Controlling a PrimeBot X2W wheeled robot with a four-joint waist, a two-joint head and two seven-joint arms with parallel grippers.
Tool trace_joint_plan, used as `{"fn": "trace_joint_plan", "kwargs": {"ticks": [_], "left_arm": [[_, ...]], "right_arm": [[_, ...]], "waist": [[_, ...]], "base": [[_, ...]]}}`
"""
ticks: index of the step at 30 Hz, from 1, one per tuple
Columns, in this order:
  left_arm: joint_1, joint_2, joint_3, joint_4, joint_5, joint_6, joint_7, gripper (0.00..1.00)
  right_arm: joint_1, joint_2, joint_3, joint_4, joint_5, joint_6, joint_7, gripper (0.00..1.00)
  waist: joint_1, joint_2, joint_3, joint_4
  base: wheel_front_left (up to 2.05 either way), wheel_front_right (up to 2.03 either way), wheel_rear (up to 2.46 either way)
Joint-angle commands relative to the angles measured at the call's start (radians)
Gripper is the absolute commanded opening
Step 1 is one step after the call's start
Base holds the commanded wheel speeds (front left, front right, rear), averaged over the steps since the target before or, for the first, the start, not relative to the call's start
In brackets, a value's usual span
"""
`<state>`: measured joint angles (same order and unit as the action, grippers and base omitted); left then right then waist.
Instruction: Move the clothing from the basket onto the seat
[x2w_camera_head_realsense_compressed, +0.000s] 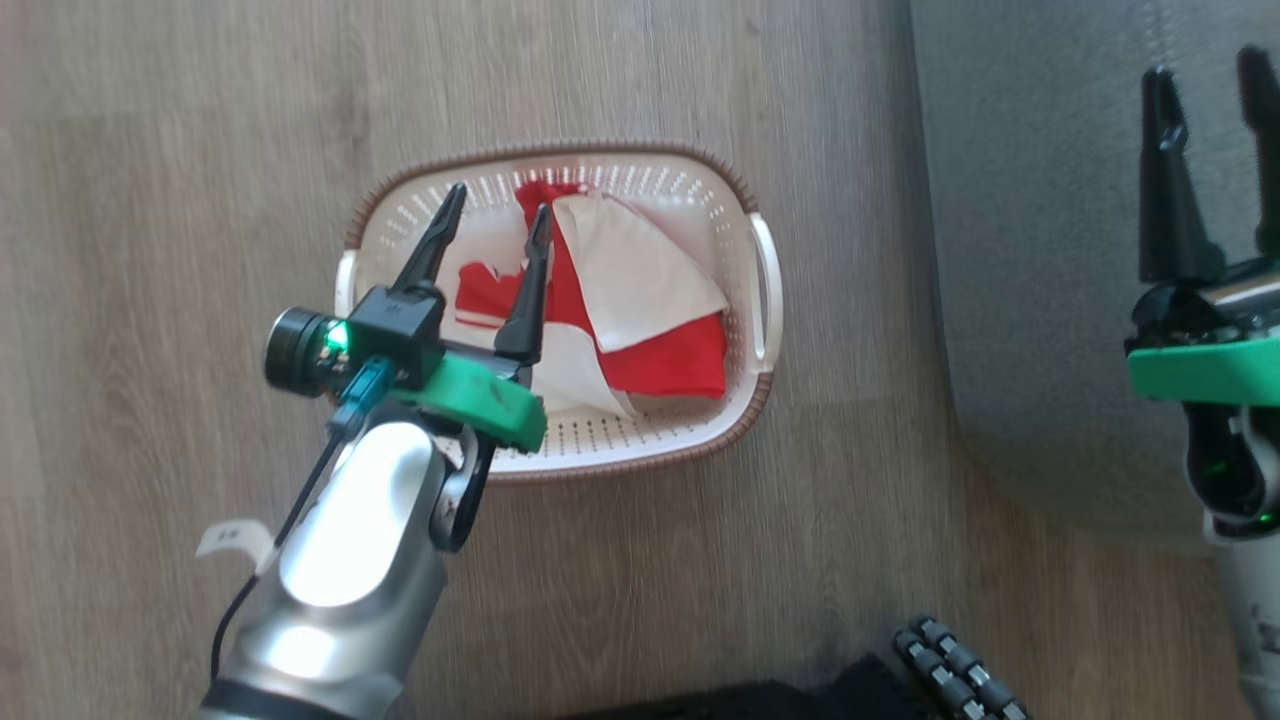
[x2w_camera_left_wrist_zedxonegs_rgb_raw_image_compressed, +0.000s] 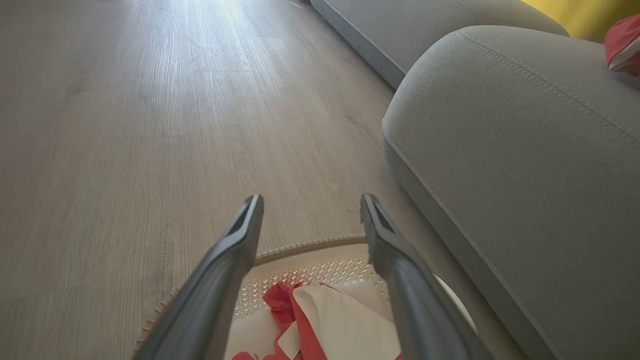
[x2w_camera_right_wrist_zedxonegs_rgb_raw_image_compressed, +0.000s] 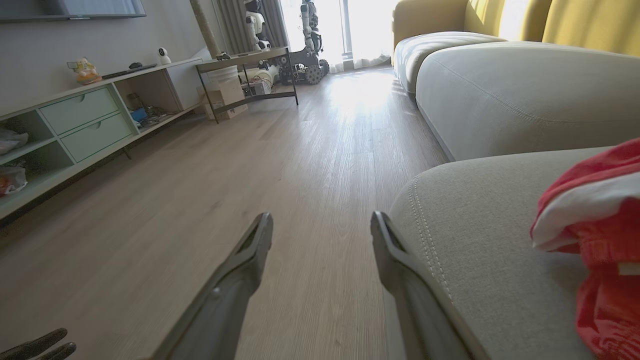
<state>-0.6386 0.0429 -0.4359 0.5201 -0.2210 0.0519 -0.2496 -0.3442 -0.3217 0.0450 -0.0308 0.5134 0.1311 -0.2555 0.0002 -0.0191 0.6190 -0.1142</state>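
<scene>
- Left gripper (x2w_camera_head_realsense_compressed: 500, 200), on its silver forearm, hangs over the left half of the basket (x2w_camera_head_realsense_compressed: 620, 455). Its jaws are spread wide and it holds nothing.
- In the left wrist view the same fingers (x2w_camera_left_wrist_zedxonegs_rgb_raw_image_compressed: 235, 250) point past the basket's far rim, with fabric lying below and between them.
- Clothing (x2w_camera_head_realsense_compressed: 650, 280), red and white, lies crumpled inside the basket, mostly in its middle and right.
- The basket stands on the wood floor (x2w_camera_head_realsense_compressed: 150, 250), near the seat (x2w_camera_head_realsense_compressed: 1040, 250) but apart from it.
- Right gripper (x2w_camera_head_realsense_compressed: 1207, 65) is over the seat's edge, jaws wide and empty.
- A second garment (x2w_camera_right_wrist_zedxonegs_rgb_raw_image_compressed: 600, 215), red and white, lies on the seat to the right of those fingers.
</scene>
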Motion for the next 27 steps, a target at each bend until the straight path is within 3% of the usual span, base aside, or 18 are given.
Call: {"fn": "trace_joint_plan", "kwargs": {"ticks": [1, 9, 15, 22, 27], "left_arm": [[-0.02, 0.008, -0.003, -0.002, -0.018, 0.0, -0.012, 1.0], [-0.154, 0.008, -0.137, 0.186, -0.135, 0.016, 0.037, 1.0], [-0.253, 0.007, -0.263, 0.307, -0.295, 0.02, 0.117, 1.0], [-0.341, 0.007, -0.344, 0.409, -0.416, 0.007, 0.165, 1.0], [-0.405, 0.007, -0.39, 0.486, -0.49, 0.022, 0.193, 1.0]], "right_arm": [[-0.005, -0.027, 0.008, -0.041, 0.008, 0.0, -0.006, 1.0], [-0.058, -0.022, -0.001, -0.111, -0.005, 0.0, -0.006, 1.0], [-0.087, -0.008, 0.0, -0.167, -0.009, 0.0, -0.006, 1.0], [-0.109, 0.003, 0.0, -0.211, -0.008, 0.0, -0.006, 1.0], [-0.124, 0.015, -0.008, -0.229, -0.007, 0.0, -0.006, 1.0]], "waist": [[-0.0002, 0.0001, 0.048, -0.005], [-0.0002, 0.0001, 0.127, -0.025], [-0.0002, 0.0001, 0.174, -0.053], [-0.0002, 0.0001, 0.226, -0.085], [-0.0002, 0.0001, 0.264, -0.111]], "base": [[0.0, 0.0, 0.0], [0.0, 0.0, 0.0], [0.0, 0.0, 0.0], [0.0, 0.0, 0.0], [0.0, 0.0, 0.0]]}}
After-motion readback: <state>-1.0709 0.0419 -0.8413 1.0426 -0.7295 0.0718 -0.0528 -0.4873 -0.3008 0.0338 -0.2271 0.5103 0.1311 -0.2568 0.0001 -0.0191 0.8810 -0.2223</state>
